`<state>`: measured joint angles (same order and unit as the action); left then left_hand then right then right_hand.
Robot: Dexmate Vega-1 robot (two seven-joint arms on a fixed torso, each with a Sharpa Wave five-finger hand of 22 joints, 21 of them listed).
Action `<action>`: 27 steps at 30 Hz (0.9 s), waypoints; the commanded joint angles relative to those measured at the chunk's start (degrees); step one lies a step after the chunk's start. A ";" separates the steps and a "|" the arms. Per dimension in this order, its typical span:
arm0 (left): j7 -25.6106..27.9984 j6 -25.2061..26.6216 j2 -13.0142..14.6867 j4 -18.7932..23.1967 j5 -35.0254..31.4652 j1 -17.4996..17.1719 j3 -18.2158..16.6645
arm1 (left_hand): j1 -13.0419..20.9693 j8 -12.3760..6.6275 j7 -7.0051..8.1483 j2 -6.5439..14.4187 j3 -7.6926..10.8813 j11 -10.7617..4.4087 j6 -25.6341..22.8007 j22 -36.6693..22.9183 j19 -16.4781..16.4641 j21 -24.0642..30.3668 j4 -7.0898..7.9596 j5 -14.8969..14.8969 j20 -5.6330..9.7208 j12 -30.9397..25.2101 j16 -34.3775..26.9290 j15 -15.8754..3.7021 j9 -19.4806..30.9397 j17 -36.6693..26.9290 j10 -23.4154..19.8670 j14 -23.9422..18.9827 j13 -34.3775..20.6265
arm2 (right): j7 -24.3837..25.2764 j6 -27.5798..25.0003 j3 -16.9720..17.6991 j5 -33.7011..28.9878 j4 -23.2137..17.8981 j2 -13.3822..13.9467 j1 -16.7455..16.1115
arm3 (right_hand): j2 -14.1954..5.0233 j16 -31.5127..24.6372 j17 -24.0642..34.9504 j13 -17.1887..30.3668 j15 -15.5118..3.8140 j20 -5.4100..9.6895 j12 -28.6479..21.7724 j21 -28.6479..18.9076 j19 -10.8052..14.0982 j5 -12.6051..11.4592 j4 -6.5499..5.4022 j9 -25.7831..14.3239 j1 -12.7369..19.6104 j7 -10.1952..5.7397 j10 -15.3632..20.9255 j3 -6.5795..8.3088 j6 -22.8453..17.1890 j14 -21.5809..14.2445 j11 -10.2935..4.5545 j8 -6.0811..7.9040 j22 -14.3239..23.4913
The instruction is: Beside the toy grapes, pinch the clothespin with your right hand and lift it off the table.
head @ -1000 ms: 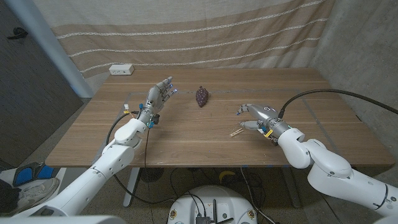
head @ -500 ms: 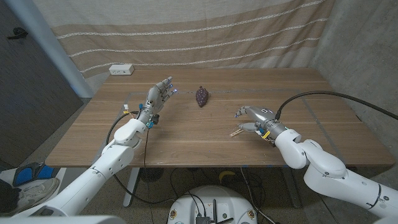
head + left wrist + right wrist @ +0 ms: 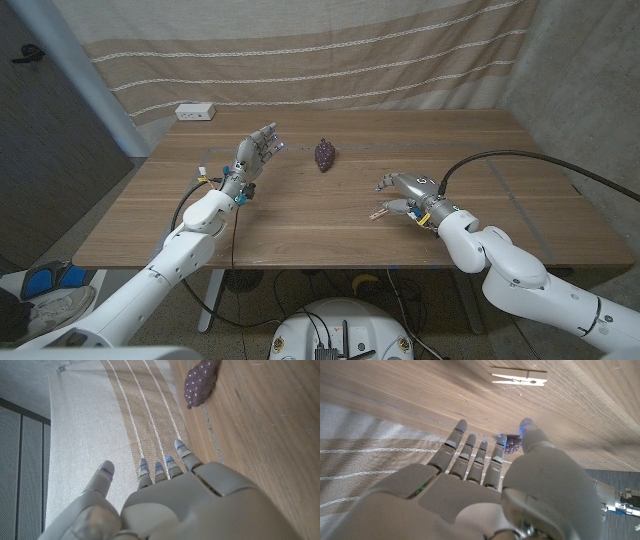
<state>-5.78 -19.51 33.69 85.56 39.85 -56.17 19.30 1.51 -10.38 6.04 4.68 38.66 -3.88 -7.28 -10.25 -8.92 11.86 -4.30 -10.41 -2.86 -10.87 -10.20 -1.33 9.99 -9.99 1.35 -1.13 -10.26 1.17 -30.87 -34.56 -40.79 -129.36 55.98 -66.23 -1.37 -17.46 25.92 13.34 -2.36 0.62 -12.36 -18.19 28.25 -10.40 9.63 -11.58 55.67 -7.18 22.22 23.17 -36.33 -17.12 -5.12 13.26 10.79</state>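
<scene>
A small wooden clothespin lies on the table, right of and nearer than the purple toy grapes. My right hand hovers just right of the clothespin with its fingers apart, holding nothing. In the right wrist view the clothespin lies on the wood beyond the fingertips of my right hand, not touched. My left hand is raised left of the grapes, fingers spread and empty. The left wrist view shows the grapes ahead of my left hand.
A white power strip sits at the table's far left edge, in front of a striped curtain. A black cable runs from my right forearm across the table's right side. The grapes lie on the wood between the two hands.
My right hand has shifted slightly left, closer to the clothespin. The clothespin, the grapes and my left hand have stayed where they were.
</scene>
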 commanded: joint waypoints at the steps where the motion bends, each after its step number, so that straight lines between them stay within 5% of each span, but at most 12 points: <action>1: -0.02 0.12 -0.08 -0.15 -0.02 0.20 0.14 | -0.58 -0.36 0.19 1.41 -0.05 0.17 -0.60 -0.34 0.09 0.06 0.07 0.00 -0.28 -0.47 -0.31 -0.12 0.18 -0.29 -0.21 -0.03 -0.15 | -1.45 -0.18 -1.17 -1.72 1.22 -0.90 0.68 | 0.38 -0.32 0.11 0.10 -6.48 0.16 -0.22 -0.12 0.44 0.00 0.17 -0.22 0.83 0.03 0.30 0.01 -0.56 -0.38 -0.20 0.40 0.13; 27: -0.24 0.04 0.22 0.77 -0.02 -0.22 0.17 | -1.10 -0.28 0.31 0.66 -0.68 -0.05 -0.78 -0.34 0.06 0.06 0.36 0.02 -0.29 -0.44 -0.30 -0.19 0.17 -0.34 -0.14 0.13 -0.16 | -2.49 -2.20 -3.37 -5.58 3.45 -2.61 1.11 | -0.08 -0.61 0.25 0.13 -7.16 0.65 -0.20 -0.08 0.53 -0.11 0.28 -0.24 2.42 -0.41 0.57 -0.23 -0.82 -0.42 -0.58 0.32 0.14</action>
<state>-6.11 -19.52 33.69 85.79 39.93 -56.07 19.46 0.99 -10.38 6.44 4.15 38.25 -3.88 -7.69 -10.25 -8.92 11.86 -3.88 -10.40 -2.86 -10.87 -10.20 -1.33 9.99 -9.98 1.35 -1.13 -10.26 -1.22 -32.53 -36.82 -44.53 -127.21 53.94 -65.33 -1.07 -17.86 25.91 13.35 -2.36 0.93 -12.36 -18.19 28.55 -10.40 9.88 -11.58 57.62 -7.49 22.53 22.92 -36.64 -17.11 -5.43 13.27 10.78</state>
